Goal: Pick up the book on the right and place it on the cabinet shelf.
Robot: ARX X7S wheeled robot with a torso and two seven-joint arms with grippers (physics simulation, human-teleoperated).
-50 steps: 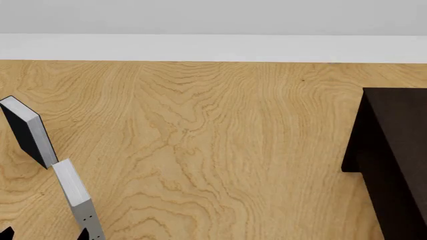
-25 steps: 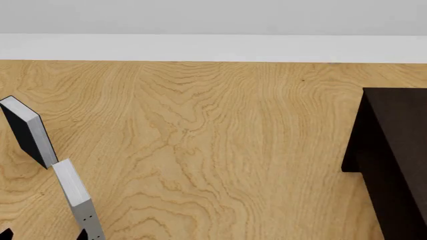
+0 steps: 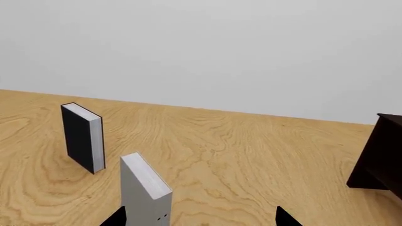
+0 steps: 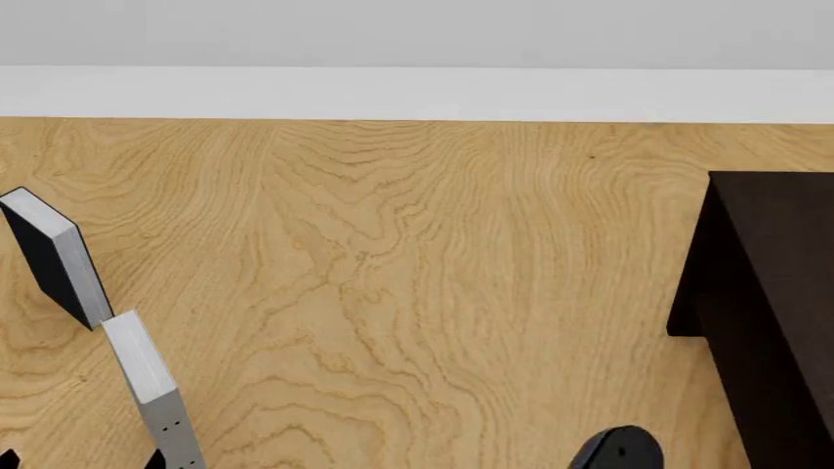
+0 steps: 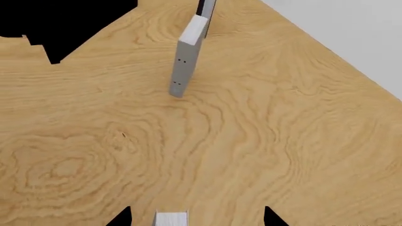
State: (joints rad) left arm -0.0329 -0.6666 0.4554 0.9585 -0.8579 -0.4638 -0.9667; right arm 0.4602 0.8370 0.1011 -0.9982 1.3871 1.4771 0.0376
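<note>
Between spread fingertips of right gripper (image 5: 196, 217), touching neither: pale top sliver of book (image 5: 171, 219), rest cut off by frame; seen in right wrist view only. Farther along wooden surface (image 4: 431, 293), slim grey book (image 4: 144, 376) upright, small dark dots on spine, no readable lettering. Black book (image 4: 53, 259) upright just behind it, near left edge. Left gripper (image 3: 199, 219) spread wide, slim grey book beside one fingertip. Dark cabinet (image 4: 769, 293) at right edge.

Two books stand upright at the table's (image 4: 417, 293) left, the black-covered book (image 4: 59, 259) behind the slimmer book (image 4: 150, 386); the cabinet (image 4: 769, 303) sits far right, its inside seemingly hidden.
</note>
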